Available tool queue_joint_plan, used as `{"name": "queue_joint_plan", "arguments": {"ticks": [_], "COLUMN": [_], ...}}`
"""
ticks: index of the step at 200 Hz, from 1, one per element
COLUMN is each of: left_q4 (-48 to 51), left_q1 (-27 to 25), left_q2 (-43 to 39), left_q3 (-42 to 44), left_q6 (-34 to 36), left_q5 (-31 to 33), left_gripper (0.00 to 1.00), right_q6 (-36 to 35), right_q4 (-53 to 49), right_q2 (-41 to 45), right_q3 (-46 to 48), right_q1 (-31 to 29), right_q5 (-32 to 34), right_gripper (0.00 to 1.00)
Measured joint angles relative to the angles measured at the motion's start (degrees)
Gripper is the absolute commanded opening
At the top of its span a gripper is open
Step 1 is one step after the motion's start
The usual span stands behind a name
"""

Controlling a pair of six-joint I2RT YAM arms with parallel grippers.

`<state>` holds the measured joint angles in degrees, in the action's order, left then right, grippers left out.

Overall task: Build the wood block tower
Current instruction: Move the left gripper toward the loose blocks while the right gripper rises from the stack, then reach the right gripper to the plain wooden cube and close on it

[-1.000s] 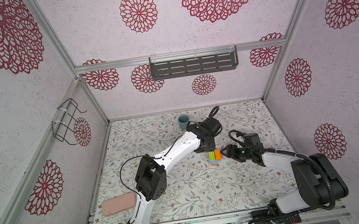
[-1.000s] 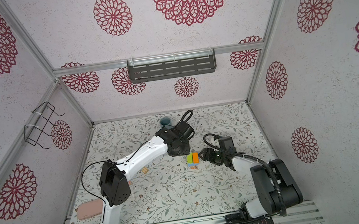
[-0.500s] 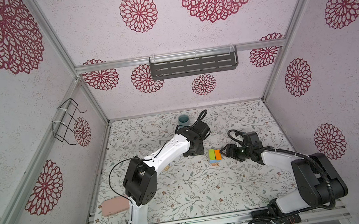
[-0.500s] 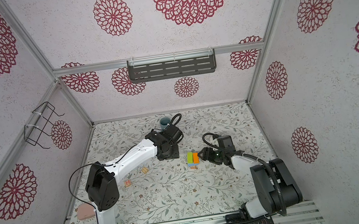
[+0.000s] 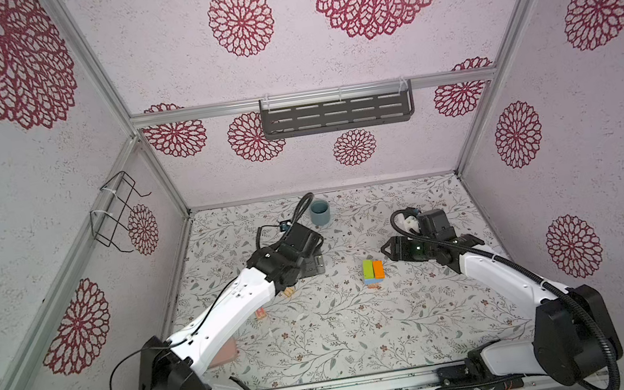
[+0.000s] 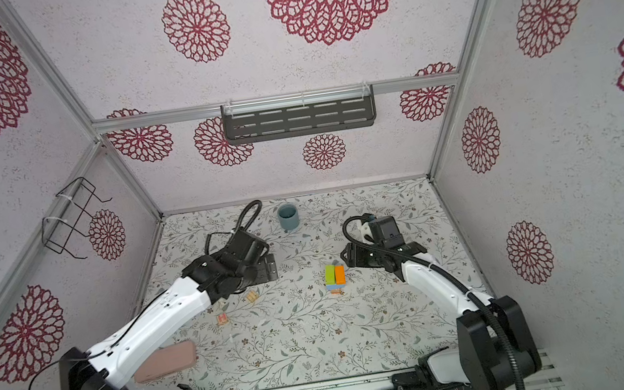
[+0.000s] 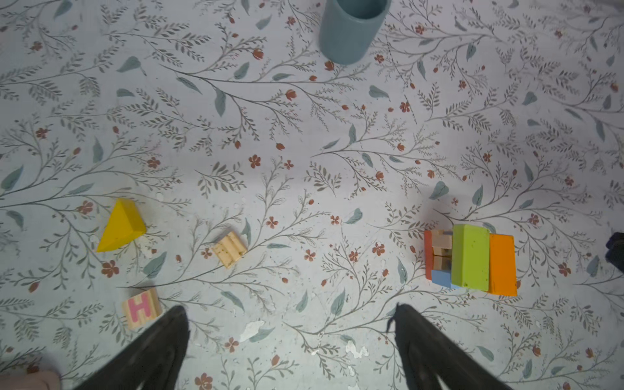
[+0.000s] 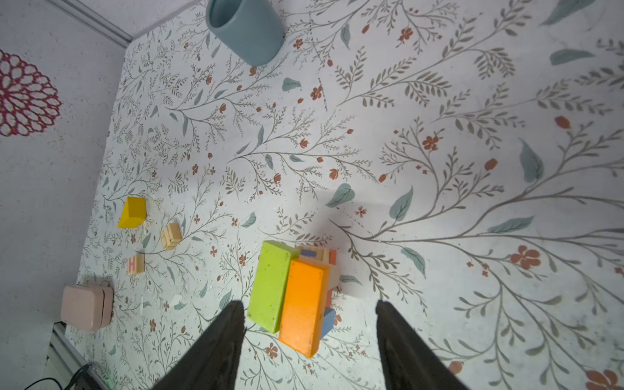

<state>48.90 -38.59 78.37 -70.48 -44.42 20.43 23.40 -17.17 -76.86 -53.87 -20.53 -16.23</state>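
Green-and-orange tower just beside open, empty right claw; left claw open, well apart.

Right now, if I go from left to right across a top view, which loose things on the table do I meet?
Pink case → yellow triangle → letter cube → tan block → cup → tower.
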Motion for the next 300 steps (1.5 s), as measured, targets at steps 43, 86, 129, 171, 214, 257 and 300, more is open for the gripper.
{"name": "queue_joint_plan", "arguments": {"ticks": [43, 86, 129, 171, 214, 257, 300], "left_q4": [-1.77, -1.55, -0.96, -0.37, 0.28, 0.39, 0.39], "left_q1": [5.53, 11.19, 17.49, 18.43, 18.86, 19.04, 19.5], "left_q2": [-11.43, -21.86, -30.97, -36.96, -38.99, -38.99, -38.75], "left_q3": [8.04, 15.39, 19.8, 21.29, 21.31, 21.31, 21.31], "left_q6": [0.04, -0.76, -1.53, -0.87, 0.09, 0.35, 0.68], "left_q5": [0.28, 0.09, -2.03, -3.21, -3.41, -4.15, -4.59], "left_gripper": [0.97, 0.97, 0.97, 0.97, 0.97, 0.97, 0.97], "right_q6": [-2.25, -4.48, -6.08, -7.52, -8.92, -9.92, -10.49], "right_q4": [-5.84, -10.62, -14.8, -15.87, -15.3, -15.5, -16.65], "right_q2": [-9.86, -27.19, -41.62, -49.03, -54.16, -58.23, -60.35], "right_q3": [-13.35, -30.21, -44.41, -52.54, -57.37, -61.13, -64.0], "right_q1": [-9.73, -19.39, -25.53, -29.88, -33.07, -35.21, -36.81], "right_q5": [5.11, 8.48, 9.81, 10.27, 11.5, 12.83, 14.34], "right_gripper": [0.63, 0.62, 0.64, 0.64, 0.63, 0.62, 0.59]}}
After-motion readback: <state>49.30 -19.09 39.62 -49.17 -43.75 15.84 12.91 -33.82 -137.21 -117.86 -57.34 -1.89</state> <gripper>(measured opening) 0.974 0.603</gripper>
